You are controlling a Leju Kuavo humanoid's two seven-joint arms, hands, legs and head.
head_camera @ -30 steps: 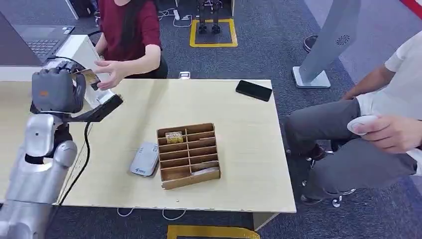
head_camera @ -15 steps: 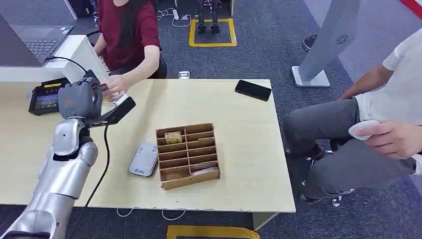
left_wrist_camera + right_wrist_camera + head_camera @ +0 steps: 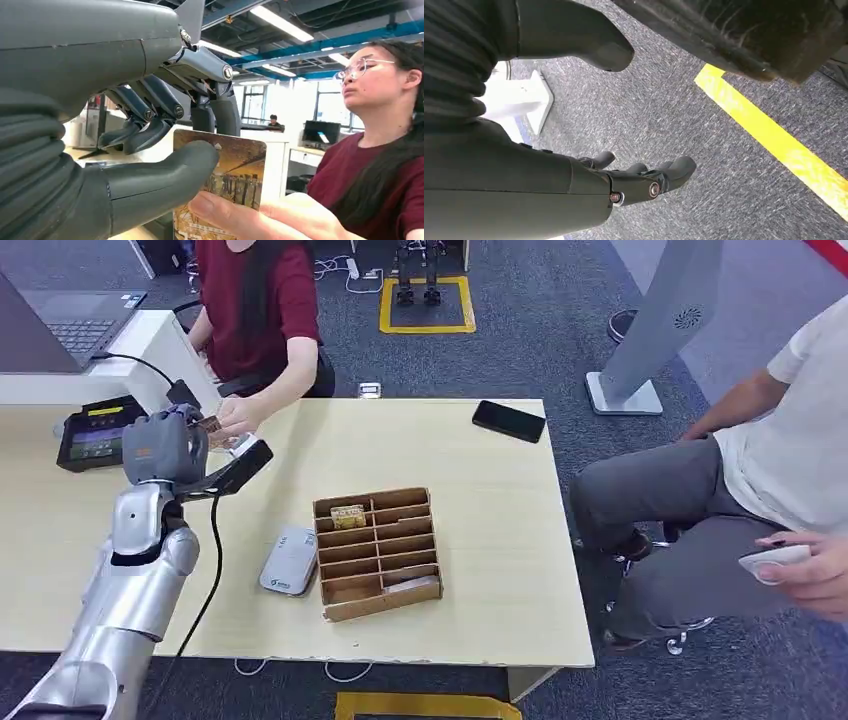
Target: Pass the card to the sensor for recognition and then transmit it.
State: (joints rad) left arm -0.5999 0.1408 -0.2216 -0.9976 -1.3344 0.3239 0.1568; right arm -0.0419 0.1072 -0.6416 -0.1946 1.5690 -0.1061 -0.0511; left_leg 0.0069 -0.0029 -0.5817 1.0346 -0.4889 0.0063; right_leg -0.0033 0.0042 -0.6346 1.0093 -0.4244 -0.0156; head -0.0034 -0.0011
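Note:
My left hand (image 3: 165, 445) is raised over the table's far left, its thumb (image 3: 165, 175) and dark fingers (image 3: 150, 125) pinching a brown picture card (image 3: 230, 167). The card (image 3: 208, 425) sticks out toward a person in a dark red top, whose hand (image 3: 237, 416) meets it. In the left wrist view that person's fingers (image 3: 240, 217) also grasp the card's edge. The grey card sensor (image 3: 290, 561) lies flat on the table beside the wooden box. My right hand (image 3: 589, 185) hangs over the carpet, fingers apart, holding nothing.
A wooden divided box (image 3: 378, 551) with a card in one slot stands mid-table. A black phone (image 3: 510, 421) lies at the far right edge, a payment terminal (image 3: 95, 431) with a cable at far left. A seated person (image 3: 760, 490) is at the right.
My left arm has come lower and a little to the right with the card, toward the person in red, whose hand now grasps the card. The seated person's hand with a white device has dropped to the right.

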